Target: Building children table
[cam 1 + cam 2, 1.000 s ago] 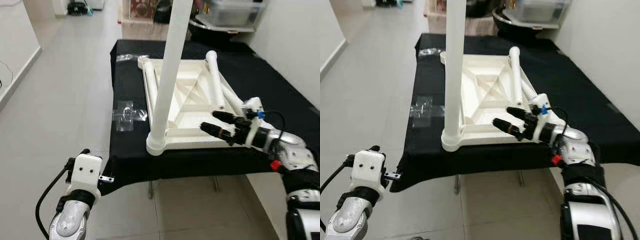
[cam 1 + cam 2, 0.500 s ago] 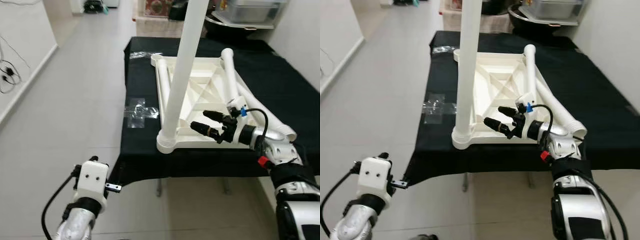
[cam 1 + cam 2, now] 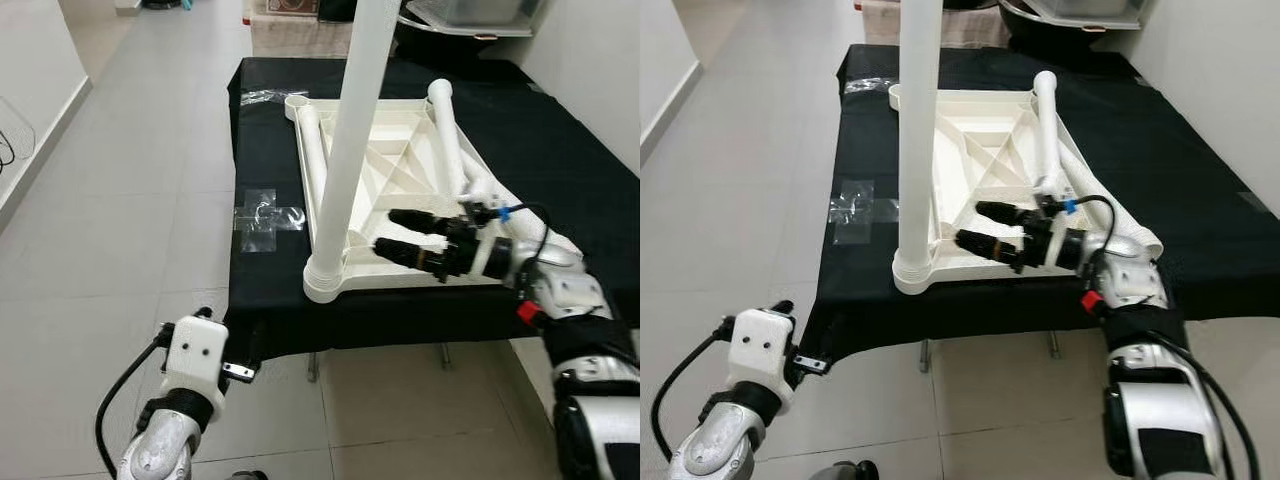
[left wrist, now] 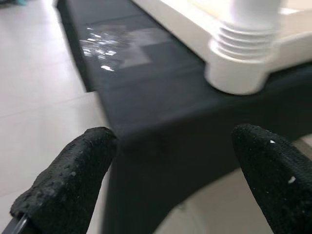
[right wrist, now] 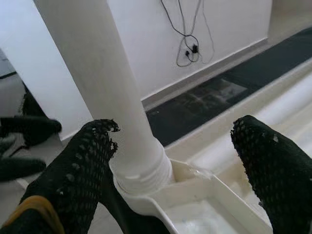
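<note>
A white plastic children's tabletop [image 3: 390,170] lies upside down on a black-covered table [image 3: 560,150]. One white leg [image 3: 350,150] stands upright, screwed into the near left corner socket [image 3: 325,285]. Loose white legs [image 3: 450,140] lie across the tabletop's right side. My right gripper [image 3: 395,233] is open over the tabletop's near edge, pointing at the upright leg [image 5: 112,97], a short way from its base. My left gripper [image 4: 175,175] is open, low in front of the table's near left corner, holding nothing.
Clear tape is stuck on the black cloth left of the tabletop; more is stuck at the far left corner. Grey tiled floor [image 3: 120,200] stretches to the left. A storage bin on a shelf [image 3: 470,12] stands beyond the table.
The camera has shifted. My right gripper has reached further left toward the upright leg's base. The left arm stays low in front of the table.
</note>
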You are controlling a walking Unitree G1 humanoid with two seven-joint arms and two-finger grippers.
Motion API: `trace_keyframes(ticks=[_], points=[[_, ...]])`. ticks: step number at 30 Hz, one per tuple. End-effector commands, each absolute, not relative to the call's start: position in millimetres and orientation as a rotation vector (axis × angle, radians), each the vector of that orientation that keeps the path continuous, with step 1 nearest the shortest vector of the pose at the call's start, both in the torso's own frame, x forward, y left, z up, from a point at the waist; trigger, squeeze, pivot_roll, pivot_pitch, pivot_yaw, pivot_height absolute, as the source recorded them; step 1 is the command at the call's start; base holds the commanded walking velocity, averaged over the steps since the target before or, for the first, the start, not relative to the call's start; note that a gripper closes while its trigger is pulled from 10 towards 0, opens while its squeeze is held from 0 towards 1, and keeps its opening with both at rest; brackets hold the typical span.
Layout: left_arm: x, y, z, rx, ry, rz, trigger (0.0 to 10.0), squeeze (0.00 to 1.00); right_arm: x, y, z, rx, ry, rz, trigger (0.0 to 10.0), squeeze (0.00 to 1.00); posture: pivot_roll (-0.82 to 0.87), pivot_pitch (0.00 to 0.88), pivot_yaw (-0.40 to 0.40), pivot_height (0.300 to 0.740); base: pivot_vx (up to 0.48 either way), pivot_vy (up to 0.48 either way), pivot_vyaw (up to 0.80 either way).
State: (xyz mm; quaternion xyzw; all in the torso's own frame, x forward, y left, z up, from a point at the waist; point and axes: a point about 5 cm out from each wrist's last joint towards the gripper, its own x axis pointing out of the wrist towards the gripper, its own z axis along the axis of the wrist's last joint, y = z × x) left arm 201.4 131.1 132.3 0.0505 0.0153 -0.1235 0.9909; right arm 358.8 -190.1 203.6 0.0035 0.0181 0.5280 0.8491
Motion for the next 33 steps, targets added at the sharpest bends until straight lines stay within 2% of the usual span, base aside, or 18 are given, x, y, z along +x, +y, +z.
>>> trace_keyframes(ticks=[1, 6, 22, 25, 33], points=[[198.4, 130.9, 129.0, 0.117, 0.049, -0.26, 10.0, 0.0, 359.6, -185.5, 205.6, 0.008, 0.041, 1.133, 10.0, 0.0, 0.15, 0.18, -0.1, 0.74, 0.0, 0.0, 0.0], [199.6, 131.1, 126.8, 0.111, 0.058, -0.259, 10.0, 0.0, 360.2, -167.2, 207.2, 0.01, 0.031, 1.2, 10.0, 0.0, 0.15, 0.175, -0.099, 0.74, 0.0, 0.0, 0.0], [198.3, 130.4, 125.8, 0.119, 0.062, -0.265, 10.0, 0.0, 360.7, -139.3, 215.0, 0.009, -0.015, 1.283, 10.0, 0.0, 0.15, 0.161, -0.104, 0.74, 0.0, 0.0, 0.0], [197.3, 128.1, 129.1, 0.113, 0.039, -0.269, 10.0, 0.0, 363.1, -120.7, 218.6, 0.008, -0.032, 1.306, 10.0, 0.0, 0.15, 0.155, -0.105, 0.74, 0.0, 0.0, 0.0], [196.2, 125.5, 128.3, 0.121, 0.039, -0.279, 10.0, 0.0, 364.6, -100.9, 221.2, -0.004, -0.048, 1.337, 10.0, 0.0, 0.16, 0.148, -0.114, 0.74, 0.0, 0.0, 0.0]])
